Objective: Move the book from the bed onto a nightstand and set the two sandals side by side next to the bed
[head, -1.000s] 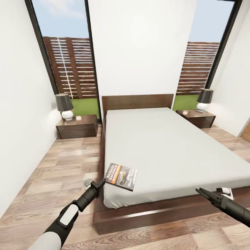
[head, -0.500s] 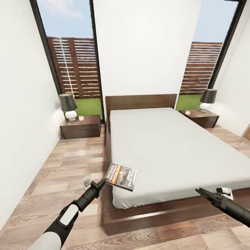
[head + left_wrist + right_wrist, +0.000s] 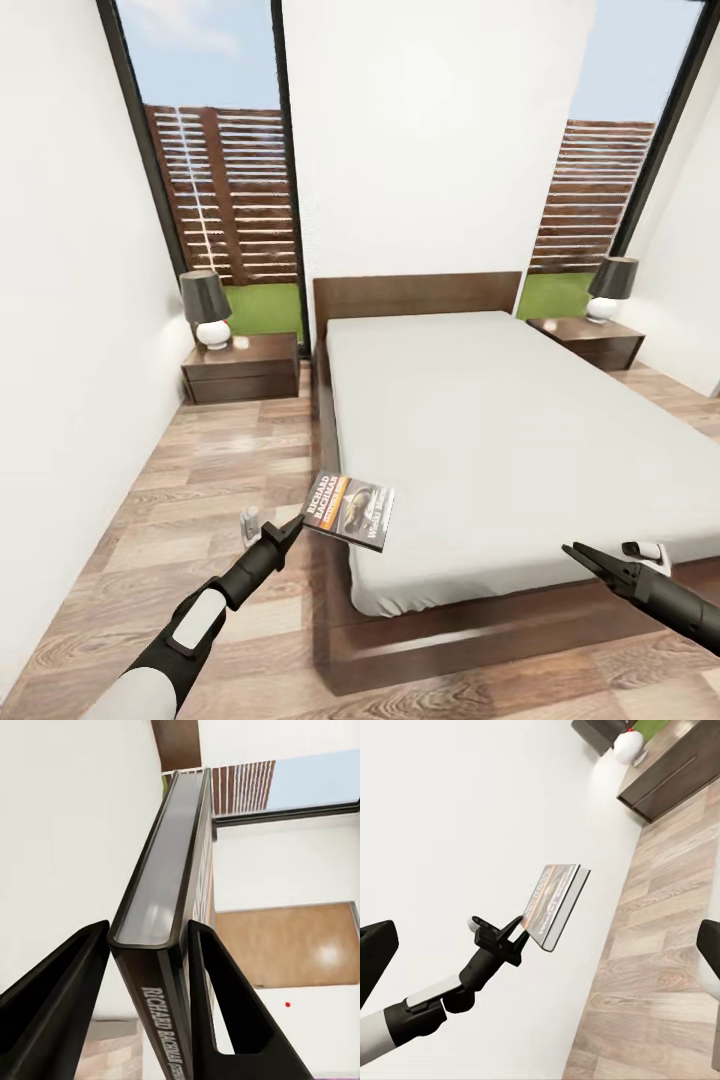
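The left hand [image 3: 293, 528] grips the book [image 3: 350, 509] by its spine, right hand [image 3: 585, 557] open; next, carry it to the nightstand [image 3: 243, 367].

Book [image 3: 350, 509]: paper, glossy printed cover. Bed [image 3: 420, 296]: dark brown wood frame, slight sheen; mattress [image 3: 500, 430] pale grey, matt, smooth, cloth-like. Nightstand [image 3: 243, 368]: dark glossy wood. Floor [image 3: 200, 470]: light wood planks, grained, satin. Left gripper [image 3: 293, 527]: black, matt, plastic-looking.
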Available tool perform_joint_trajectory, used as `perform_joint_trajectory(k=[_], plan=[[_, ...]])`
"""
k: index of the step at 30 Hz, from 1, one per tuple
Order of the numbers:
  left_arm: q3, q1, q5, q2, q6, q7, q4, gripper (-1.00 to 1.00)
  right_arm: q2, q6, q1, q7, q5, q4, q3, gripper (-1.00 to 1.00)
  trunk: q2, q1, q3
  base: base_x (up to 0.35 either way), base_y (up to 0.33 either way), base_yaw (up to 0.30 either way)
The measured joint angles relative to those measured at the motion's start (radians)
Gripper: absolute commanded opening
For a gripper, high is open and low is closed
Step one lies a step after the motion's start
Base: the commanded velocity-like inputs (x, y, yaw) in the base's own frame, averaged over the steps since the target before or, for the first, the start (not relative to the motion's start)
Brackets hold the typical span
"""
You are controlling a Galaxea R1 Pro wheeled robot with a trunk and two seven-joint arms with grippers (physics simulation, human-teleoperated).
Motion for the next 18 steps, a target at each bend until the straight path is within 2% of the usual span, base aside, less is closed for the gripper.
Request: perform_joint_trajectory(k=[11,18], plan=[[0.000,0.000,0.000,0.000,0.000,-0.001,0.000,-1.00,0.000,0.001,0.000,0.000,0.000,0.000,0.002,1.00,0.000,0.000,0.000,0.121,0.248,0.000],[0.000,0.000,0.000,0.000,0.000,-0.001,0.000,-1.00,0.000,-0.003,0.000,0.000,0.002,0.000,0.000,1.00,0.000,0.000,0.000,0.037,0.281,0.000]])
